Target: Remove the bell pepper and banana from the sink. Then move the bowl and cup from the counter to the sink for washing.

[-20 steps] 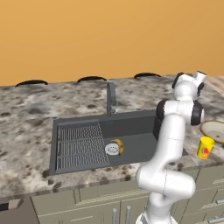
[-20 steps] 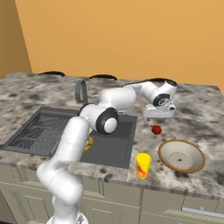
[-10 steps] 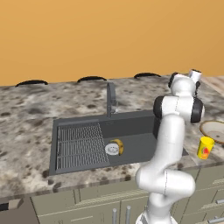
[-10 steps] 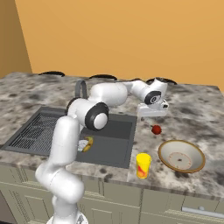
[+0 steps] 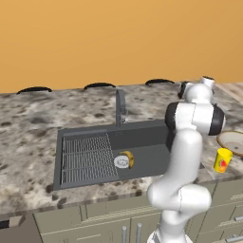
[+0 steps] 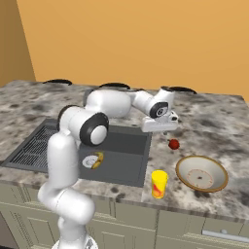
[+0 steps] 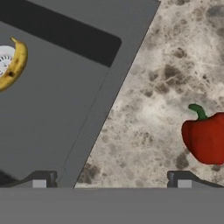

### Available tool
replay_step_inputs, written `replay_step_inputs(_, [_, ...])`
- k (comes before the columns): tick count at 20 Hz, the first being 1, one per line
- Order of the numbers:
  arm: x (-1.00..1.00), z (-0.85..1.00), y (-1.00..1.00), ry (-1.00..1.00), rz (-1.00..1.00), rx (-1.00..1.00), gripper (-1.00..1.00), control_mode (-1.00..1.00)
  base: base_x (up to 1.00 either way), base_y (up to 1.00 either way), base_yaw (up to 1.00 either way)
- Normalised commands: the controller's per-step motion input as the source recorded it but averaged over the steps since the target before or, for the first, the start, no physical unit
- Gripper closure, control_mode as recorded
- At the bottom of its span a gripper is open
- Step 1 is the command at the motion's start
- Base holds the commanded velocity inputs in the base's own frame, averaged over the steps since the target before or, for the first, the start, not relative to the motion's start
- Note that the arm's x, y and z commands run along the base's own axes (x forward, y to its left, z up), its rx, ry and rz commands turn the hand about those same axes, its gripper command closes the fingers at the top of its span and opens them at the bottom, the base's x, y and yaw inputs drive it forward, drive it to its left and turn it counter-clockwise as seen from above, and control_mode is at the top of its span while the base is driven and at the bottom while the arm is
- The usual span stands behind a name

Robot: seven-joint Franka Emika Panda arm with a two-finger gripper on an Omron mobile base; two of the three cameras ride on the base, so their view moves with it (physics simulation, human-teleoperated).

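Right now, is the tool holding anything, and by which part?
Nothing is held. The tool is open and empty above the counter; the bell pepper lies free beside it.

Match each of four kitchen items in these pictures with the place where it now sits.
Items:
1. glossy red bell pepper
2. curved yellow banana
3. wide beige bowl
4. small yellow cup

Places:
A. in the dark grey sink, by the white drain
B. counter, near its front edge
C. counter, just right of the sink
D. counter, right of the cup

Pairs: 1-C, 2-A, 3-D, 4-B
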Motion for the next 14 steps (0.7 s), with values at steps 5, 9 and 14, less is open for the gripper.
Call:
replay_step_inputs(5, [-0.31,0.08,0.35,0.00,-0.02,0.00,-1.00,-1.00,0.00,0.00,0.00])
replay_step_inputs(9, [-0.28,0.08,0.36,0.00,-0.04,0.00,-1.00,-1.00,0.00,0.00,0.00])
replay_step_inputs(14, [-0.30,0.03,0.36,-0.01,-0.09,0.00,-1.00,-1.00,0.00,0.00,0.00])
